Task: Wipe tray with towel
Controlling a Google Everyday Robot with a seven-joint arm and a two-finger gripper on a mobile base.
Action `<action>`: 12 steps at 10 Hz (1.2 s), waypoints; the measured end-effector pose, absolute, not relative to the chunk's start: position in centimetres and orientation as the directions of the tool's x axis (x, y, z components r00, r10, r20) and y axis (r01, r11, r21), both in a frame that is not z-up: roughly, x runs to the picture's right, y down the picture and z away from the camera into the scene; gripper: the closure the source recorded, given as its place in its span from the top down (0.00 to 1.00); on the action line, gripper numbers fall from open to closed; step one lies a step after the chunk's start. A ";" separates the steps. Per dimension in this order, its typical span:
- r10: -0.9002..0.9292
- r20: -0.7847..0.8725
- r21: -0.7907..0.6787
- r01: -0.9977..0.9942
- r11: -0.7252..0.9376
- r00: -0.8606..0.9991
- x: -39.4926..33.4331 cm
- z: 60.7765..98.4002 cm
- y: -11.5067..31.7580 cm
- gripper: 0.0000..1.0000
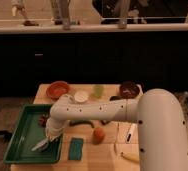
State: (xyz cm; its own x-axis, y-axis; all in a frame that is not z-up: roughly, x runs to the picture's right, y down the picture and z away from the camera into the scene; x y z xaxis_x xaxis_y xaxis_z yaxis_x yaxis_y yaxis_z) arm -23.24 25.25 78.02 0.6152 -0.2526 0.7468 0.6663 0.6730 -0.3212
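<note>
The tray [18,145], a dark-green rectangle with a raised rim, occupies the front-left corner of the wooden table [107,150]; its long axis runs from the near edge toward the far edge, slightly splayed. The white arm reaches leftward across the table and bends down into the tray's right half. The gripper [46,143] sits low over the tray floor near the right rim, clenched on the towel [40,145], a pale, soft cloth whose elongated shape points down-left toward the tray's front-left corner. The left half of the tray floor lies open; a small dark reddish item [43,120] rests near the far right of the tray. Just beside the tray's right rim lies a teal sponge [76,148]. An orange fruit [99,134] sits further right. Bowls line the far table edge: red-orange bowl [58,89], white cup [81,96], green cup [98,90], dark bowl [129,90].
</note>
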 end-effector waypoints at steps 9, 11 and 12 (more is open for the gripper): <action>-0.304 0.820 -0.249 0.781 0.572 0.484 -31.7 76.8 27.2 0.00; -0.300 0.814 -0.257 0.773 0.580 0.497 -29.8 76.3 27.4 0.00; -0.299 0.807 -0.264 0.765 0.588 0.509 -28.3 76.1 27.3 0.00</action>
State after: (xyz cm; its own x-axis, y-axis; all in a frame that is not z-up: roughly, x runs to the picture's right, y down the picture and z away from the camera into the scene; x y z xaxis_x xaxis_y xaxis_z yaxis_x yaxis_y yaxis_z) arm -28.28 27.33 76.11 0.5086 -0.2993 0.8073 0.7648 0.5877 -0.2640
